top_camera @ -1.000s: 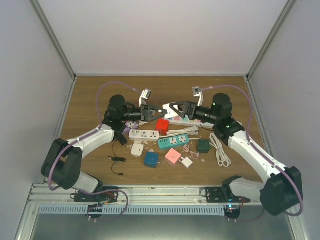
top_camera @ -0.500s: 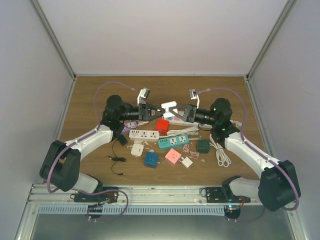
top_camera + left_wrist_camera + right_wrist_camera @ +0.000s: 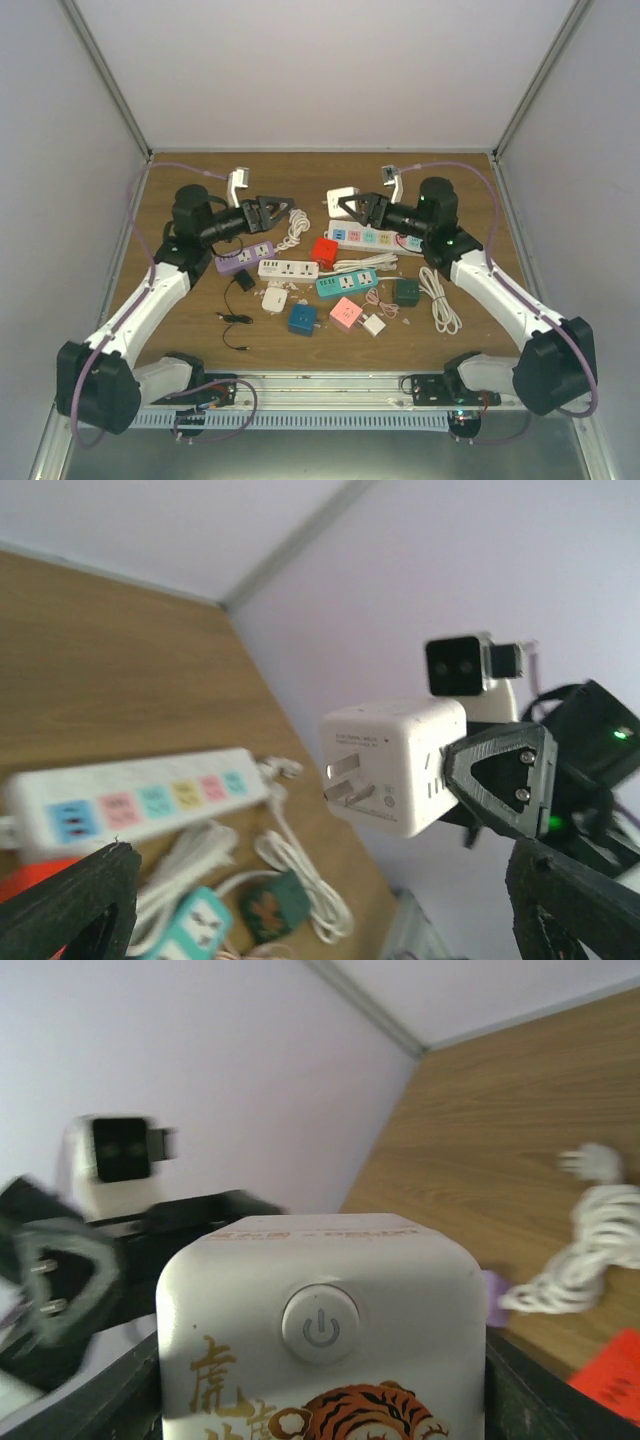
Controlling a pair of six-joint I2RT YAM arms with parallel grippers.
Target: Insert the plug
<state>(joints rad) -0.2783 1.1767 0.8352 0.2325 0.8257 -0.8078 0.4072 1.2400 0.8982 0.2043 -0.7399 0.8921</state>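
The plug [image 3: 340, 196] is a white cube with metal prongs. My right gripper [image 3: 350, 206] is shut on it and holds it in the air above the back of the table. In the left wrist view the plug [image 3: 395, 765] shows its prongs pointing left. In the right wrist view the plug [image 3: 320, 1330] shows a power button and a tiger print. My left gripper [image 3: 277, 208] stands open and empty, a short way left of the plug. A white power strip [image 3: 375, 238] with coloured sockets lies under the right gripper.
On the table lie a purple strip [image 3: 243, 261], a white strip [image 3: 288, 268], a teal strip [image 3: 347, 283], a red cube [image 3: 323, 250], blue [image 3: 302, 318], pink [image 3: 346, 313] and green [image 3: 406, 291] cubes, and coiled white cords [image 3: 440, 298]. Walls close in on three sides.
My left gripper has opened, let go of the plug and drawn back to the left. The plug stays in the right gripper, which barely moved.
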